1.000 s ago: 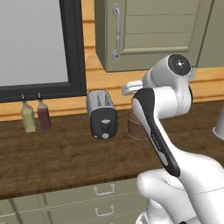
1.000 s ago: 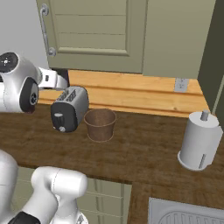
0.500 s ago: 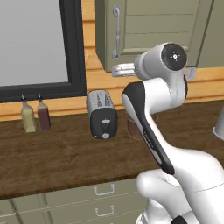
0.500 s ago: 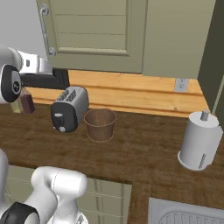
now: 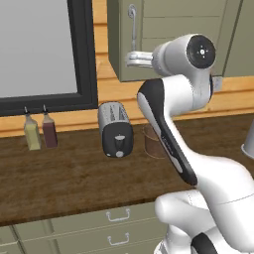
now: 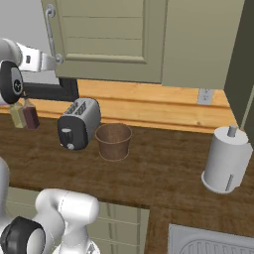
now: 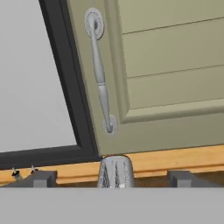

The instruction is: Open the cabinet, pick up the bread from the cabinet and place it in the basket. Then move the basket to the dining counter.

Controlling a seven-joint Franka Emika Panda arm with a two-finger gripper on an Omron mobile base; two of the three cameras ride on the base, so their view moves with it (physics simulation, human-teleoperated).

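1. The cabinet [image 7: 166,74] is standing shut ahead of the jaws [image 7: 111,177], so opening it is not yet done.
2. The basket [image 6: 113,141] is sitting empty on the table [image 6: 163,168], below the jaws, beside the toaster [image 6: 77,122].
3. The bar handle [image 7: 100,74] is hanging just ahead of the jaws, untouched.
4. The jaws are standing wide apart, gripping nothing; bread, basket filling and delivery all remain.
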